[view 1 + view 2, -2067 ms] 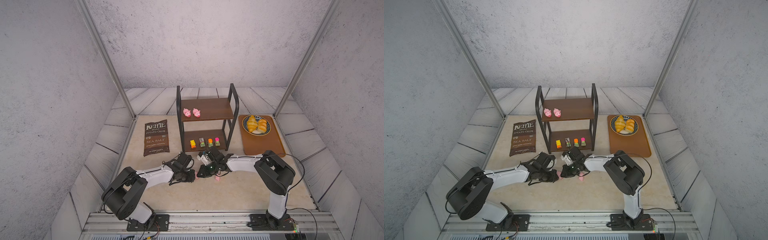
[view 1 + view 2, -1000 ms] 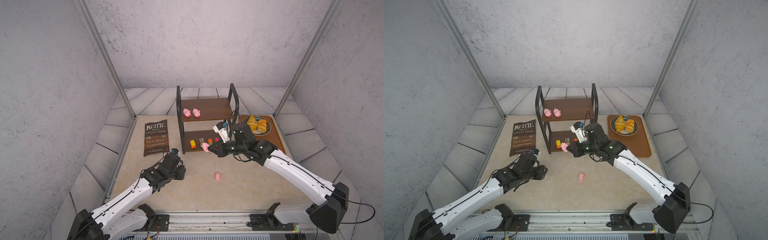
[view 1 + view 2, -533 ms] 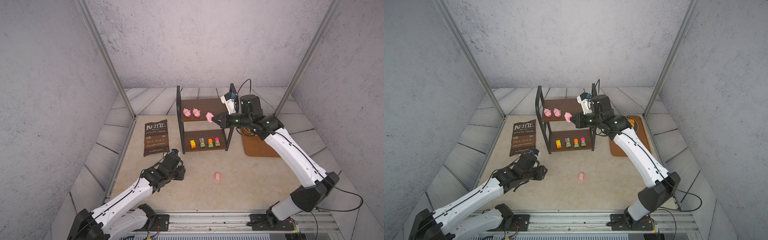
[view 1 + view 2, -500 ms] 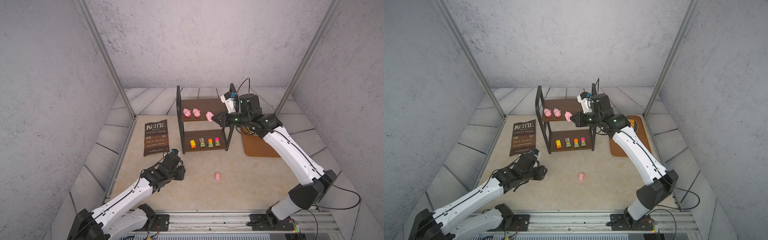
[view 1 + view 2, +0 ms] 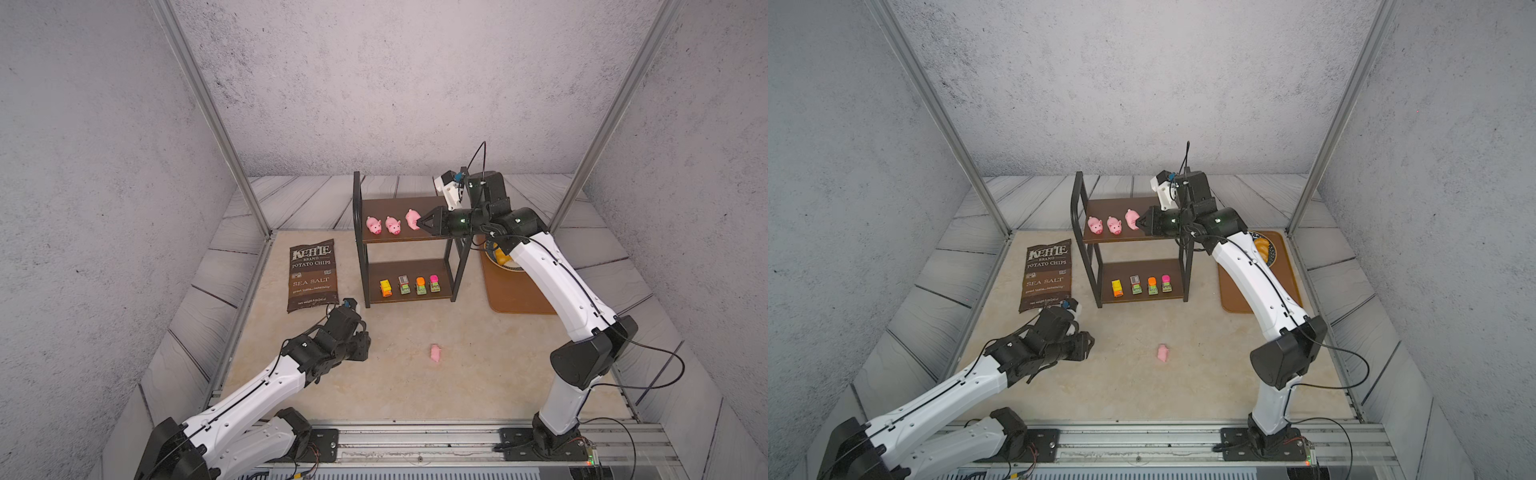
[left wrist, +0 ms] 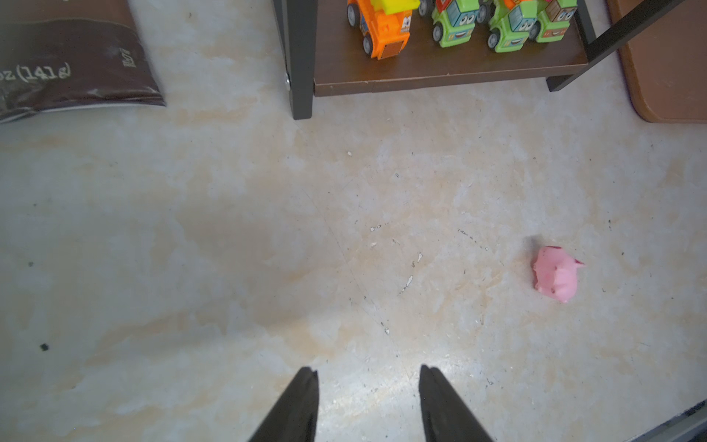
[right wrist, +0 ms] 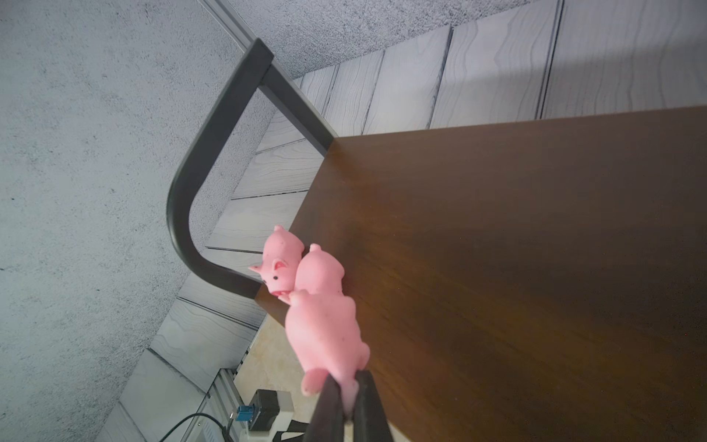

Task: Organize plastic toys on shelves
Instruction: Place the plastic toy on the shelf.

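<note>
Right claw, pinching a small pink plastic pig (rear only), should set it upright on the dark-brown top shelf.

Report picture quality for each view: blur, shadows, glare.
In both top views: even, soft light, sharp throughout, only faint shadows around the shelves. Left wrist view: chip bag blurred at the edge, a soft shadow patch and mild sheen on the floor ahead of the left gripper. Right wrist view: right gripper blurred near the lens, held pig fairly sharp.
</note>
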Controlling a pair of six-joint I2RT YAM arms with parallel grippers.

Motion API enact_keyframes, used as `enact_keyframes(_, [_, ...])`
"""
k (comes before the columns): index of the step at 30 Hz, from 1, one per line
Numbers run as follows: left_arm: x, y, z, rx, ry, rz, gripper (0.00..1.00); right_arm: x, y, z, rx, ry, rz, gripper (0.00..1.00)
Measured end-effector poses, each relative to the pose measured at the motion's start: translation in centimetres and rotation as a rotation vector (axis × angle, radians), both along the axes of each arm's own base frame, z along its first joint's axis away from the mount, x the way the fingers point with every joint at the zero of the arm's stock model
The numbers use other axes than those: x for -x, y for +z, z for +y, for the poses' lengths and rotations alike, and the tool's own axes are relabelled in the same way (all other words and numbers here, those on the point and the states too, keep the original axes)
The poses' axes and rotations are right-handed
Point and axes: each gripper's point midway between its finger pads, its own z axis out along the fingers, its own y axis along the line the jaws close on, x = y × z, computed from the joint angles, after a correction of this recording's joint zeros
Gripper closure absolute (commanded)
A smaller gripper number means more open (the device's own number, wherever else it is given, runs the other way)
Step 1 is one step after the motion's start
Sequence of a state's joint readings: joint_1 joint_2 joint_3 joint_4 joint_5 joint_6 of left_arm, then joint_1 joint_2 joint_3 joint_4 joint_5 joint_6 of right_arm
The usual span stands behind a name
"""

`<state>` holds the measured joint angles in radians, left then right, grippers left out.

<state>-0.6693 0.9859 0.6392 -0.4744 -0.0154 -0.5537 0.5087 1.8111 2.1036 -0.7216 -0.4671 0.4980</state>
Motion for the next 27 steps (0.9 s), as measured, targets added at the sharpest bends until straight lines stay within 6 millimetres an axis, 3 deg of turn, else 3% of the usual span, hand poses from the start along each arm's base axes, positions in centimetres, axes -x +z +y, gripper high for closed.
enact_keyframes(9, [0.0, -0.2, 0.0, -0.006, 0.0, 0.007, 0.52, -2.1, -2.3, -0.2, 0.024, -0.04, 0.082, 1.0])
enact_keyframes(27, [0.0, -0.3, 0.0, -0.007, 0.0, 0.008, 0.52, -2.7, -2.4, -0.9, 0.018, -0.079, 0.12, 0.98])
